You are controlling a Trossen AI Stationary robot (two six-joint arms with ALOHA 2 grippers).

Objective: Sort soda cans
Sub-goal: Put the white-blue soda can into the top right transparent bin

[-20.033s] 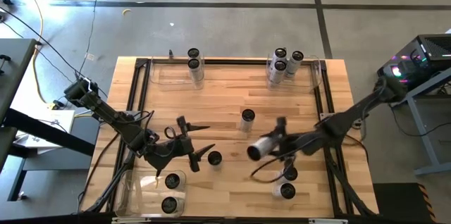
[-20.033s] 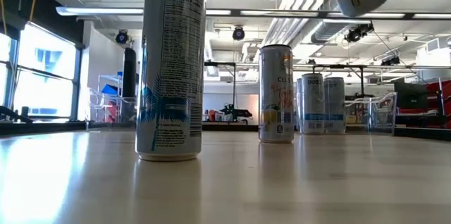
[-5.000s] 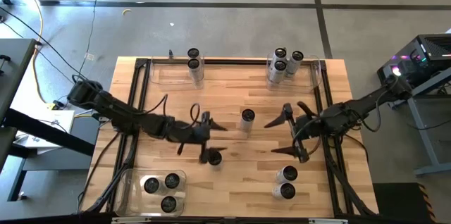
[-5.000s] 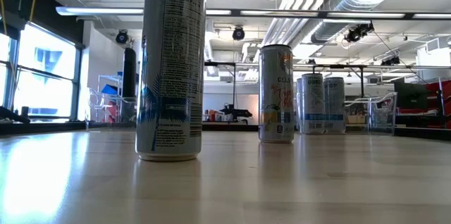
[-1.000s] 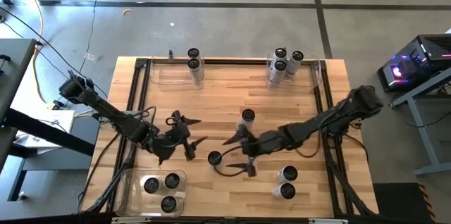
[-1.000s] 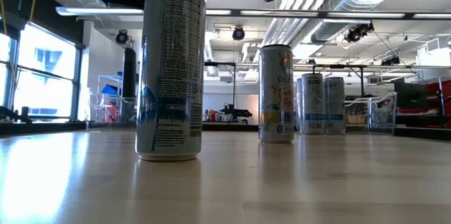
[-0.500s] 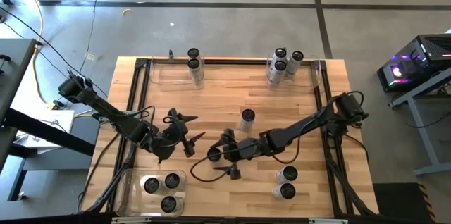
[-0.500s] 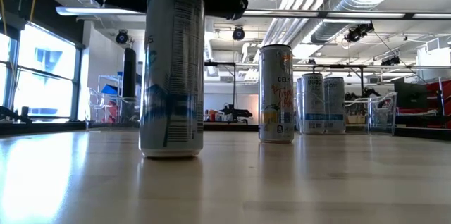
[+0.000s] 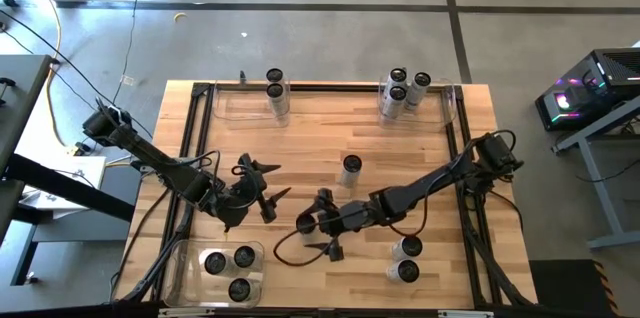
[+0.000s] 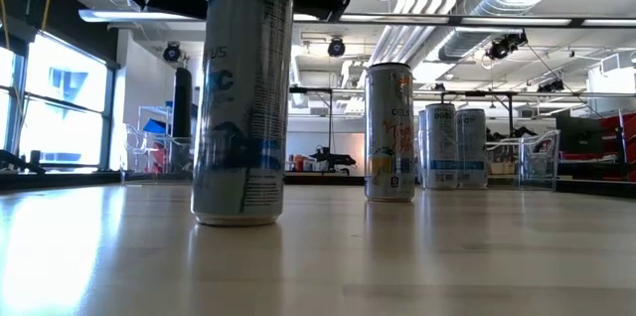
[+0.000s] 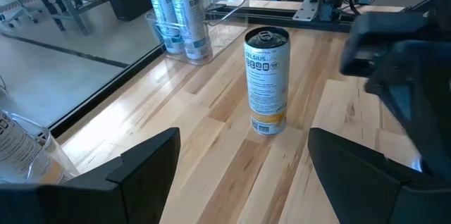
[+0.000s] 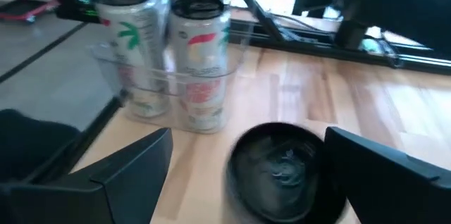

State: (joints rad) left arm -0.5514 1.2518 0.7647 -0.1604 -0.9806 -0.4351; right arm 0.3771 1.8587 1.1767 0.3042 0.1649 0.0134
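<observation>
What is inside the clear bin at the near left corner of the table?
The clear bin holds three soda cans, standing upright with dark tops showing. Their sides and the bin floor beneath them are hidden from above.

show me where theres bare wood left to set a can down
Free: the strip between the far-left bin and the far-right bin, and the near edge between the near-left bin and the two loose cans. Crowded: mid-table, around both tools and the can they flank.
</observation>
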